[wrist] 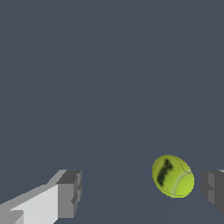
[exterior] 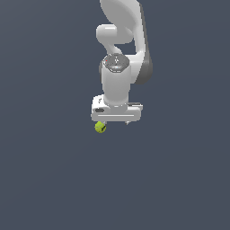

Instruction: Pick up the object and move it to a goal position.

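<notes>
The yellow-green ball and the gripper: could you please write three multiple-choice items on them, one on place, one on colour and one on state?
1. In the wrist view, where is the ball?
A. Between the fingers, nearer one pad
B. Outside both fingers
C. Midway between them

2. What colour is the mark on the ball?
A. Red
B. Dark
C. White

3. How does the gripper stand?
A. Shut on the ball
B. Shut on nothing
C. Open, with gaps on both sides of the ball

Answers: 1 A, the ball sits close to one pad and far from the other; 2 B, a dark blotch shows; 3 C, neither pad touches it.
</notes>
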